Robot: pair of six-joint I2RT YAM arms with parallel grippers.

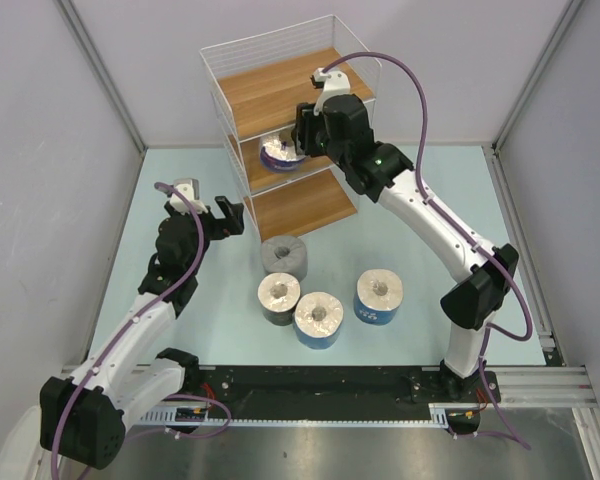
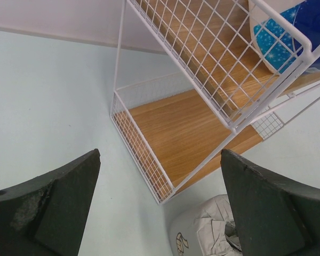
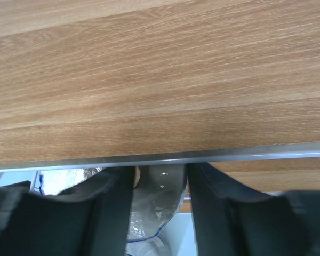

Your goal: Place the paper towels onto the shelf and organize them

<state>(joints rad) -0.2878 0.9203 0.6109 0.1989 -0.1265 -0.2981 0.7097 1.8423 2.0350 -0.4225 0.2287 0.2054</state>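
Right tool [image 3: 159, 213] releases roll [image 1: 277, 153] on shelf [image 1: 280, 92]

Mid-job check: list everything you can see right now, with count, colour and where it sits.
shelf: one, white wire with brown boards, far middle of the table
shelved roll: one, blue printed wrapper, middle tier, being released by the right gripper
blue table rolls: two, blue wrappers, upright, nearest the arm bases
grey roll: one, grey wrapper, upright just in front of the shelf
black roll: one, dark wrapper, upright, between the grey roll and a blue one
table: one, pale blue-green
left gripper: open, empty, left of the shelf's bottom tier
right gripper: opening to release the shelved roll
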